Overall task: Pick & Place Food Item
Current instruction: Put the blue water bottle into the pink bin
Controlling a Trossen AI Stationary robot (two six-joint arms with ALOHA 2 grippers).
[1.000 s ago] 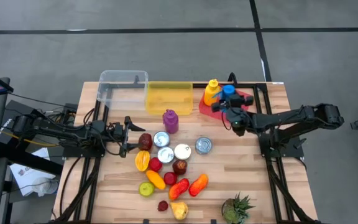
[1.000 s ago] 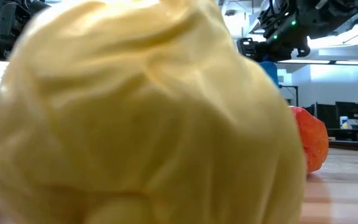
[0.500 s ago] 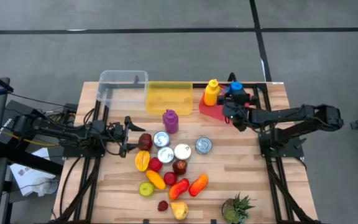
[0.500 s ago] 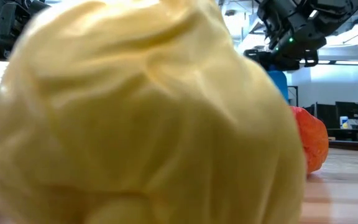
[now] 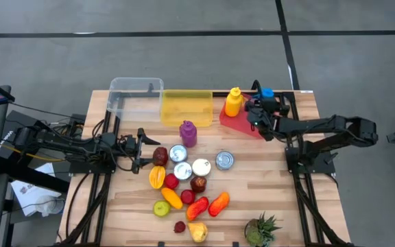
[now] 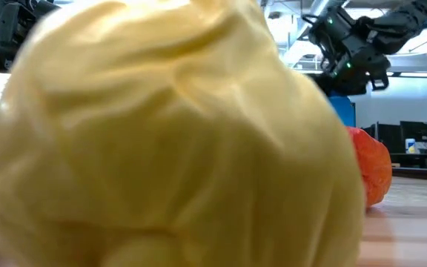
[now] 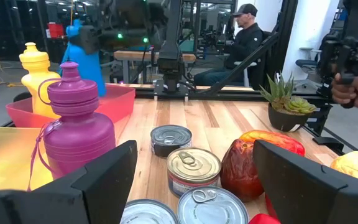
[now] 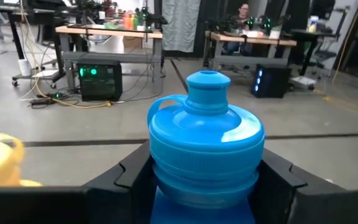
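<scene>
A blue bottle (image 8: pixel 206 134) with a wide ribbed cap sits between the fingers of my right gripper (image 5: pixel 260 106), which is shut on it at the table's far right, by the red bin (image 5: pixel 240 119). A yellow bottle (image 5: pixel 233 101) stands in that bin. The low view shows the blue bottle (image 6: pixel 343 109) under the gripper, with its base hidden by a big yellow food item (image 6: pixel 169 141). My left gripper (image 5: pixel 142 149) is open and waits at the left, next to a dark red fruit (image 5: pixel 160 156). My right gripper pinches the blue bottle's body just under the cap (image 8: pixel 166 180) between its two fingers, one on each side. The fingers (image 8: pixel 277 177) come roughly level from the table's near side. The bottle stands upright in the hold. I cannot tell whether its base rests on anything.
A purple bottle (image 5: pixel 188 133), three cans (image 5: pixel 182 170) and a fourth can (image 5: pixel 225 160) stand mid-table, with several fruits and peppers (image 5: pixel 197 206) nearer. A small pineapple plant (image 5: pixel 261 230) is at the near edge. Yellow bin (image 5: pixel 186 108) and clear bin (image 5: pixel 134 96) line the far edge. People sit beyond the table.
My right gripper has carried the blue bottle to the right and a little toward the table's far edge, from beside the yellow bottle to the far right corner of the red bin. It has stayed shut on the bottle. The left arm has kept still.
</scene>
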